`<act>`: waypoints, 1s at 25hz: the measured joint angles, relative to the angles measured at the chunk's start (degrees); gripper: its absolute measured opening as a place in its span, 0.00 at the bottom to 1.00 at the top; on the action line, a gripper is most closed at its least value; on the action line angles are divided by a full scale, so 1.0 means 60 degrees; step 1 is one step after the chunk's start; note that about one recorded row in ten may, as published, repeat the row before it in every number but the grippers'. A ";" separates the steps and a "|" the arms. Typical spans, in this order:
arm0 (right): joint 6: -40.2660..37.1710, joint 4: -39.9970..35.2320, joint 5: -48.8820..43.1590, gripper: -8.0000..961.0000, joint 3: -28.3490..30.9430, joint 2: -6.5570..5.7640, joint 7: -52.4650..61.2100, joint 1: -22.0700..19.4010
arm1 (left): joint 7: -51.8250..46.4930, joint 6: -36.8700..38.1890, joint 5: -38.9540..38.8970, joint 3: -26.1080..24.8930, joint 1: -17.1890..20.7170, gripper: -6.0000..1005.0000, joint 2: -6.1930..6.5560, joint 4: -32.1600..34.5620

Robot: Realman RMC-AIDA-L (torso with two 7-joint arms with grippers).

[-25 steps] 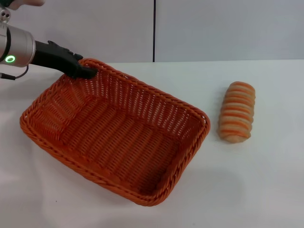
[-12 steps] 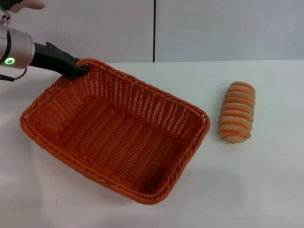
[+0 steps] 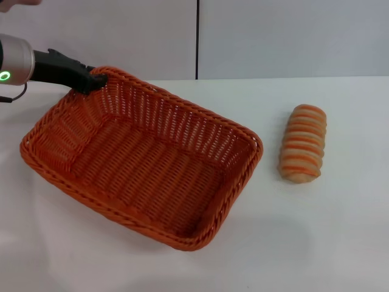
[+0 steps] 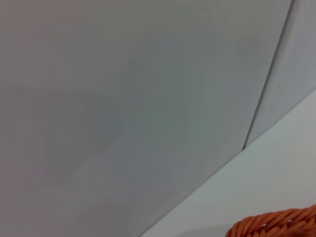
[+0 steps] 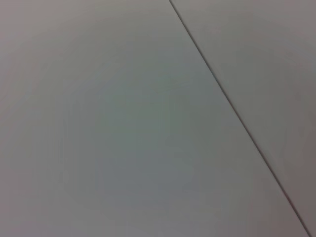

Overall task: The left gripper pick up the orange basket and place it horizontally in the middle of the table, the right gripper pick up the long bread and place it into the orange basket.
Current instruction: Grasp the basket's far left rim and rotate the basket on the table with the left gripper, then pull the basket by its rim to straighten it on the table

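The left gripper (image 3: 97, 79) has its fingers closed on the far left corner of the orange basket (image 3: 143, 158), which lies slantwise on the worktop (image 3: 328, 237), the long bread (image 3: 302, 143) untouched beside it; the left wrist view shows only a bit of braided rim.

I see the orange basket (image 3: 143, 161) lying askew on the counter (image 3: 340, 243), the striped long bread (image 3: 302, 143) close beside it.
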 joint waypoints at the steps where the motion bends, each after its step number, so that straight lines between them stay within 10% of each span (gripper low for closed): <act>1: 0.0001 0.0001 0.0000 0.76 0.0007 0.0003 0.0000 -0.0005 | -0.0031 -0.0007 -0.0258 -0.0001 0.0165 0.23 -0.0005 0.0112; 12: 0.0001 0.0039 0.0000 0.76 -0.0001 0.0012 0.0010 -0.0007 | -0.0567 0.1930 -0.3536 -0.1875 0.1410 0.21 0.0092 0.1482; 25: 0.0003 0.0064 0.0000 0.76 -0.0007 0.0013 0.0020 0.0086 | -0.2286 0.2376 -0.4186 -0.2173 0.2477 0.21 0.0098 0.2033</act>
